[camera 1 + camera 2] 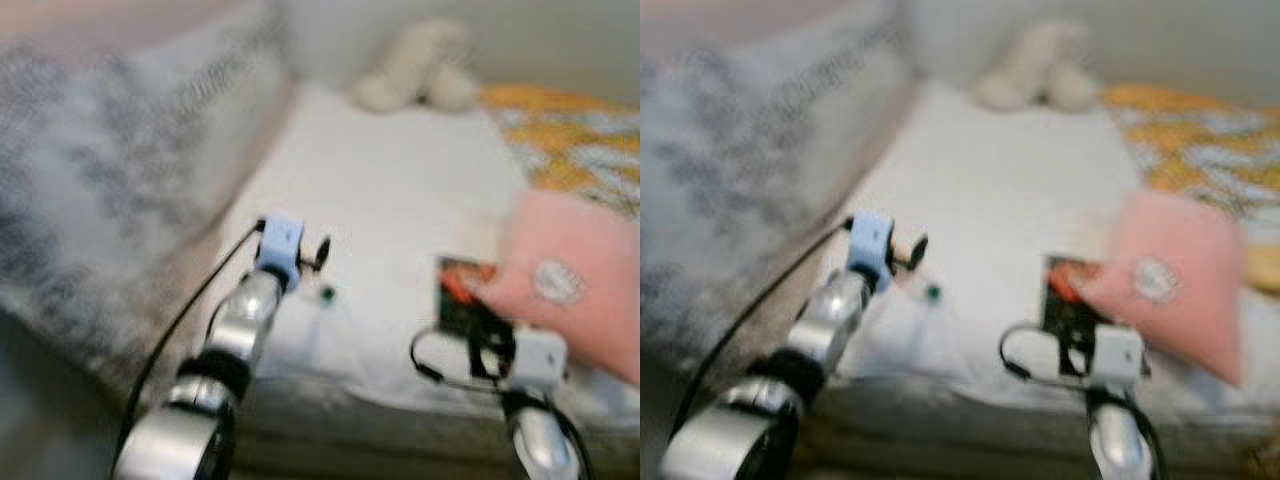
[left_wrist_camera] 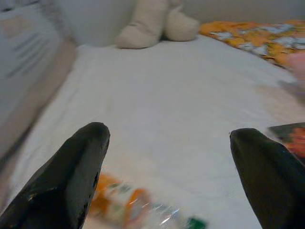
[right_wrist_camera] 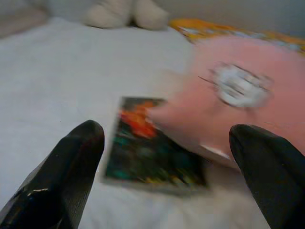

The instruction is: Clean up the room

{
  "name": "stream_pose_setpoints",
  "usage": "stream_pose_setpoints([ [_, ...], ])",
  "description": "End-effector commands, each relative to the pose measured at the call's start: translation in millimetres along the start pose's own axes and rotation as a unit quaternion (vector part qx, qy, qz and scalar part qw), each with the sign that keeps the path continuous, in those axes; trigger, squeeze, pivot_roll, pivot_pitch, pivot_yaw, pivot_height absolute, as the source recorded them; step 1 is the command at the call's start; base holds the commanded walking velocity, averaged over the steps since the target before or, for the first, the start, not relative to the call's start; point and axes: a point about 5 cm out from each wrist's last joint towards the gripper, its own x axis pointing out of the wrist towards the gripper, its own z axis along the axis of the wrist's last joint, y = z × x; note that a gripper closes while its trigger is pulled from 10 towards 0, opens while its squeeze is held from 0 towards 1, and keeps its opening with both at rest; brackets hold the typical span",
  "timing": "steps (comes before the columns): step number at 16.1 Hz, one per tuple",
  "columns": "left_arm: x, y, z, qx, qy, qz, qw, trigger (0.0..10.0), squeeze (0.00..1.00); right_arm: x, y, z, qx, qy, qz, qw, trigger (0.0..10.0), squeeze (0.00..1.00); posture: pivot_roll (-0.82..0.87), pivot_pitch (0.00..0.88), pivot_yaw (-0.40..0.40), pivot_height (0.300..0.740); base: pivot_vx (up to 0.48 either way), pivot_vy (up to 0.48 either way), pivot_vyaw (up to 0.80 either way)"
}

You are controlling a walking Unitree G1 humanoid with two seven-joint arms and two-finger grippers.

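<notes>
A white bed [image 1: 390, 190] lies before me, and the picture is blurred. A clear plastic bottle [image 2: 138, 210] with an orange label and a green cap lies on the sheet just under my open left gripper [image 2: 167, 138]. A dark book [image 3: 152, 148] with a red and teal cover lies flat on the sheet, partly under a pink pillow [image 3: 238, 95]. My right gripper [image 3: 167, 138] hovers open just in front of the book. In the left eye view the left gripper [image 1: 310, 255] is at centre left, and the right wrist [image 1: 535, 360] is near the bed's front edge.
A cream plush toy [image 1: 420, 65] sits at the far end of the bed. An orange patterned blanket [image 1: 570, 140] covers the far right. A grey patterned cushion [image 1: 100, 170] rises along the left side.
</notes>
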Motion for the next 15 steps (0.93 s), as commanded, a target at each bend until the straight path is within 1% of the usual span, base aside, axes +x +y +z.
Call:
stream_pose_setpoints([
  [1,2.5,3.4,-5.0,-0.005,0.039,0.020,0.999,10.0,0.00,2.0,2.4,9.4,-0.003,-0.016,0.005,1.000,10.0,0.00,-0.01,0.000,0.024,0.740,0.000,0.000,0.00],
  [2,3.1,4.0,-7.6,-0.004,0.057,0.023,0.998,10.0,0.00,0.7,2.5,10.2,-0.007,-0.018,0.007,1.000,10.0,0.00,-0.01,0.000,0.024,0.740,0.000,0.000,0.00],
  [3,5.9,6.5,-8.3,-0.022,0.087,0.041,0.995,10.0,0.00,-4.6,4.1,11.1,-0.017,-0.023,0.015,0.999,10.0,0.00,-0.02,0.000,0.018,0.740,0.000,0.000,0.00],
  [4,9.0,9.2,-4.4,-0.019,0.102,0.060,0.993,10.0,0.00,-14.4,5.7,10.7,-0.026,-0.022,0.024,0.999,10.0,0.00,-0.04,0.006,0.008,0.740,0.000,0.000,0.00],
  [5,11.5,13.0,0.9,-0.012,0.106,0.084,0.991,10.0,0.00,-25.2,7.9,8.9,-0.035,-0.019,0.036,0.999,10.0,0.00,-0.05,0.029,0.006,0.740,0.000,0.000,0.00],
  [6,13.6,14.9,5.0,-0.039,0.109,0.100,0.988,10.0,0.00,-36.1,9.8,5.9,-0.042,-0.010,0.048,0.998,10.0,0.00,-0.07,0.059,0.001,0.740,0.000,0.000,0.00],
  [8,19.1,9.3,15.2,-0.075,0.113,0.113,0.984,10.0,0.00,-64.4,8.6,2.2,-0.047,0.014,0.057,0.997,10.0,0.00,-0.14,0.128,0.000,0.740,0.000,0.000,0.00],
  [9,20.3,7.3,17.5,-0.083,0.114,0.117,0.983,10.0,0.00,-73.2,8.8,3.5,-0.052,0.015,0.062,0.997,10.0,0.00,-0.16,0.151,0.001,0.740,0.000,0.000,0.00],
  [10,22.7,2.2,21.7,-0.095,0.117,0.120,0.981,10.0,0.00,-88.6,10.7,7.9,-0.057,0.016,0.075,0.995,10.0,0.00,-0.18,0.173,0.001,0.740,0.000,0.000,0.00],
  [11,23.8,2.0,24.8,-0.088,0.122,0.133,0.980,10.0,0.00,-107.6,15.7,15.3,-0.072,0.013,0.100,0.992,10.0,0.00,-0.22,0.220,-0.004,0.740,0.000,0.000,0.00],
  [13,22.5,10.1,25.4,-0.065,0.131,0.167,0.975,10.0,0.00,-124.2,18.4,20.5,-0.086,0.019,0.115,0.989,10.0,0.00,-0.25,0.257,-0.010,0.740,0.000,0.000,0.00],
  [14,22.1,13.2,25.8,-0.057,0.132,0.177,0.974,10.0,0.00,-128.7,18.2,21.8,-0.084,0.024,0.114,0.990,10.0,0.00,-0.25,0.263,-0.010,0.740,0.000,0.000,0.00],
  [15,20.6,22.1,27.5,-0.039,0.133,0.206,0.969,10.0,0.00,-141.9,16.1,23.8,-0.081,0.041,0.110,0.990,10.0,0.00,-0.27,0.290,-0.018,0.740,0.000,0.000,0.00],
])
